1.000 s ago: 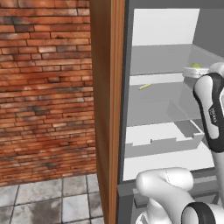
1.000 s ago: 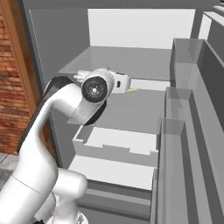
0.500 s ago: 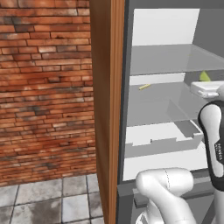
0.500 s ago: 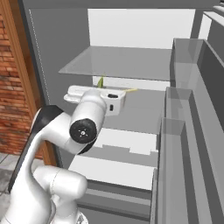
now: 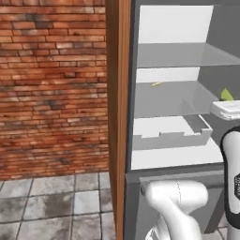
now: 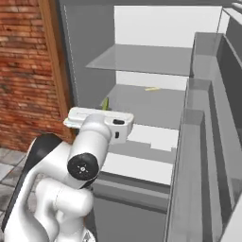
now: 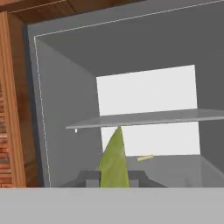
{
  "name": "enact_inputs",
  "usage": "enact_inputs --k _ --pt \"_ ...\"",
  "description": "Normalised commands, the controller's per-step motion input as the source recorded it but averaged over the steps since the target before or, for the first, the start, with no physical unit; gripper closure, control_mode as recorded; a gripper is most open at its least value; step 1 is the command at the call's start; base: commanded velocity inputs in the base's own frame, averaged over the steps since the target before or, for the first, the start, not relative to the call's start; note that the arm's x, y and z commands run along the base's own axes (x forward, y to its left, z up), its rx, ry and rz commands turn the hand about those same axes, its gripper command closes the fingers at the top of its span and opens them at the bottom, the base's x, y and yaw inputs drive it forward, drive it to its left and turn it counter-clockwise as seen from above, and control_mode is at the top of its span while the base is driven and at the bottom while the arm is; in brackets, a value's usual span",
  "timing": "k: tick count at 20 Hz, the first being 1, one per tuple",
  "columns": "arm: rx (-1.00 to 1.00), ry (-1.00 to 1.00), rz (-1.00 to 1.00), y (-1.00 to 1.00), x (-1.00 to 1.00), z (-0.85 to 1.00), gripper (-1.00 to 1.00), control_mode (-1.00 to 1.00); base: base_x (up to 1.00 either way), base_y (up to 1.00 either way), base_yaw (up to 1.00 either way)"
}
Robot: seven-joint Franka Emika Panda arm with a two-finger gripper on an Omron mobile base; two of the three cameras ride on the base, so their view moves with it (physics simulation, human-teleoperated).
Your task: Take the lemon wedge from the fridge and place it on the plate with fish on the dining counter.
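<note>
I have the lemon wedge (image 7: 114, 159) pinched between the two fingertips (image 7: 91, 178), which are closed tight on its lower part. In my hand view it stands up as a yellow-green sliver, its point upward, against the white back wall of the fridge (image 7: 65, 96). From the left base camera I see only its green tip (image 5: 227, 94) poking above the white hand at the right edge of the picture, in front of the open fridge (image 5: 168, 101). From the right base camera the same green tip (image 6: 105, 103) shows just behind the white hand, which sits level and crosswise in front of the fridge (image 6: 85, 61) opening.

Inside, I see two glass shelves (image 5: 180, 55), one above the other, and a small pale yellow scrap (image 5: 157, 84) lying on the lower shelf near the back wall. Below that shelf is a white drawer (image 5: 171, 133) with a notched front edge. On the right of the right base view, the open door's grey bins (image 6: 203, 142) stand one above another.

A brown wooden panel (image 5: 117, 117) runs up the fridge's left side, with a red brick wall (image 5: 51, 84) beyond it and a grey tiled floor (image 5: 51, 206) below.
</note>
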Motion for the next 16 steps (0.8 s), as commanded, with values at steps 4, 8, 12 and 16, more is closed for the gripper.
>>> enact_inputs --k 4,8,12,16 --pt "0.00 0.00 0.00 0.00 0.00 0.00 1.00 1.00 -0.64 0.00 0.70" --pt "0.00 0.00 0.00 0.00 0.00 0.00 1.00 1.00 -0.03 0.02 0.94" --pt "0.00 0.00 0.00 0.00 0.00 0.00 1.00 1.00 0.00 0.06 0.95" --pt "0.00 0.00 0.00 0.00 0.00 0.00 1.00 1.00 0.00 0.06 0.95"
